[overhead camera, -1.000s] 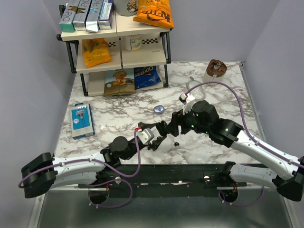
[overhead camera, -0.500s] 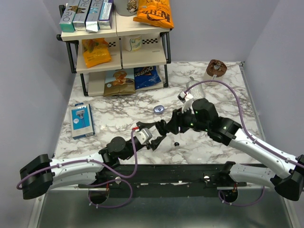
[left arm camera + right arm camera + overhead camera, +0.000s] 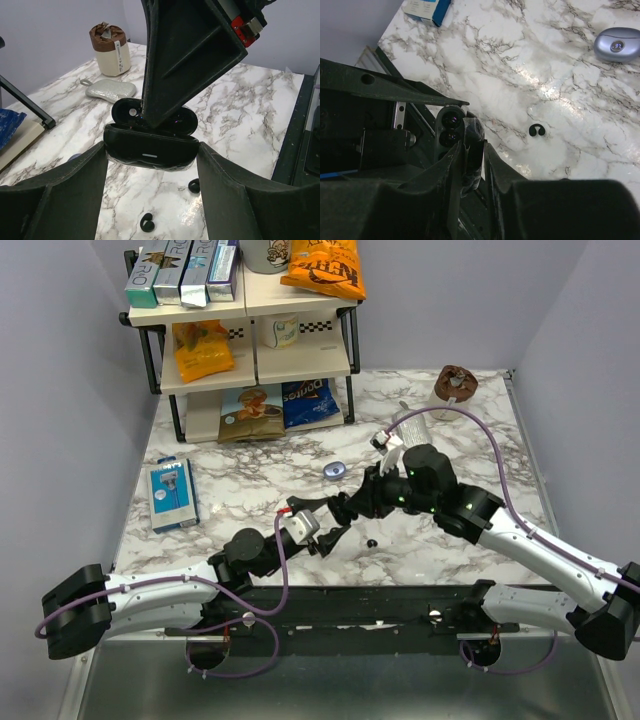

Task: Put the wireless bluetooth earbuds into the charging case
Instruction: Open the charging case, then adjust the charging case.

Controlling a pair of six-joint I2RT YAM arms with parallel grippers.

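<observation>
Your left claw (image 3: 151,159) clamps charging case (image 3: 150,146): glossy black, lid (image 3: 122,112) open. Right claw (image 3: 471,150) astride lid, grip unclear. Earbuds (image 3: 146,221) tiny, black, below.

A table (image 3: 250,495) with a white top veined in grey, like marble, fills the view. Plain pale grey walls (image 3: 60,390) close it on the left, at the back and on the right. A shelf (image 3: 300,368) with three levels and a black frame stands at the far left corner. The light is soft and even, and the top shines in places. Grey sheet metal (image 3: 350,690) lies below the near edge.
</observation>
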